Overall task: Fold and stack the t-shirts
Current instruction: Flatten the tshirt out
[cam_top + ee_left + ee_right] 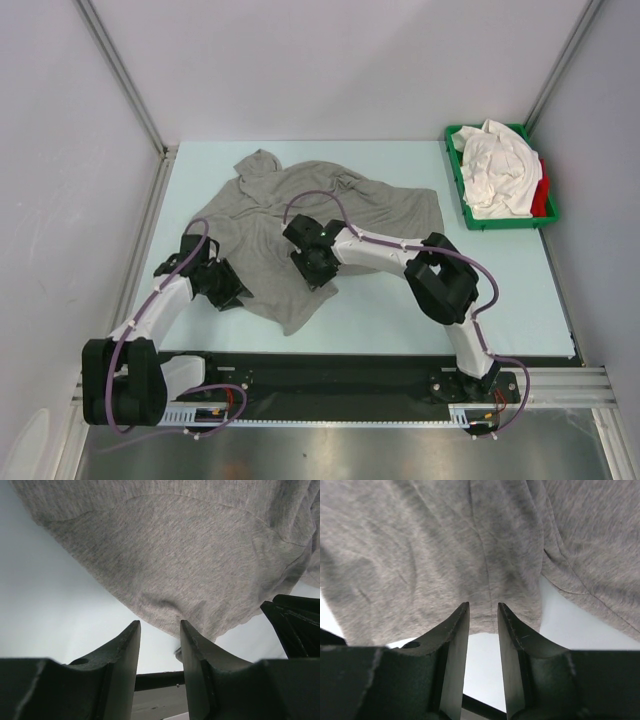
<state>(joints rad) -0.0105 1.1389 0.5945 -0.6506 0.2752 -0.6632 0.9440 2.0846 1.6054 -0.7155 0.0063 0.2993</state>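
The grey shirt (pixel 300 215) lay crumpled on the table (pixel 400 310), from the centre toward 10 o'clock, with its hem pointing to 6 o'clock. In the far corner at 2 o'clock stood the green tray (pixel 456 185), which held white shirts (pixel 495 170) and a red shirt (pixel 543 195) at its right wall.

Only the top view showed the tray and both arms. The left gripper (pixel 225 287) was at the 8 o'clock edge of the grey shirt, and the right gripper (pixel 312 265) was over the cloth near its 6 o'clock part.

The wrist views showed the jaws. Each pair stood apart with a narrow gap, the hem just at the fingertips (pixel 462 611), not pinched. The table surface showed under the hem. A band of table lay between the grey shirt and the tray.
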